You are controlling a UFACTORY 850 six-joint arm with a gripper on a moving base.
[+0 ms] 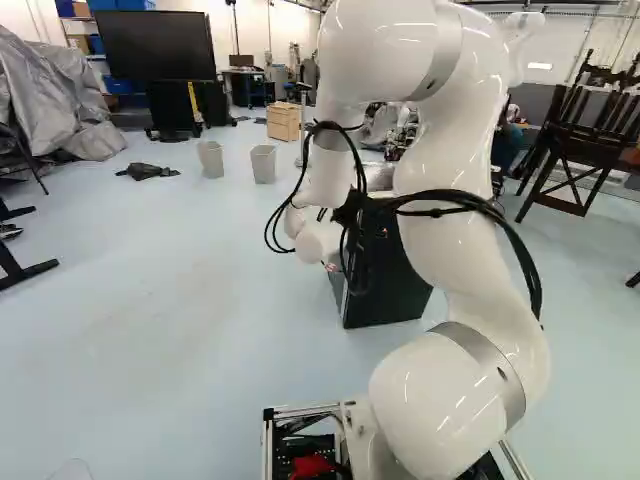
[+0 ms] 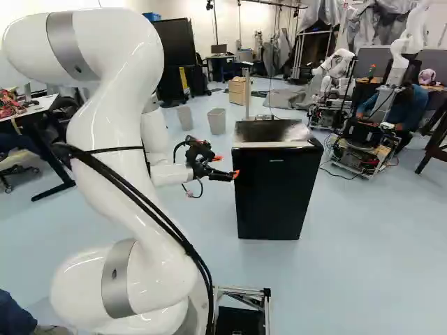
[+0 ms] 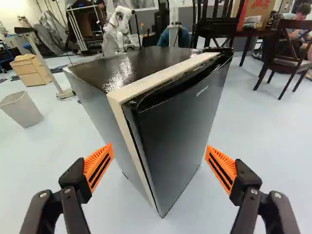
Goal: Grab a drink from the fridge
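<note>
Fridge (image 3: 153,117) is set ahead of the gripper (image 3: 158,148), its door (image 3: 178,136) shut; jaws are held wide apart, presumably so the door's edge can be caught.

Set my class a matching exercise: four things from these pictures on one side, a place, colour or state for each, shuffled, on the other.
1. fridge
2. hand
3. finger pads
4. wooden cabinet

A. open, holding nothing
B. beyond the two bins, left base view
C. black-fronted, ahead of the gripping part
D. orange

Pairs: 1-C, 2-A, 3-D, 4-B
</note>
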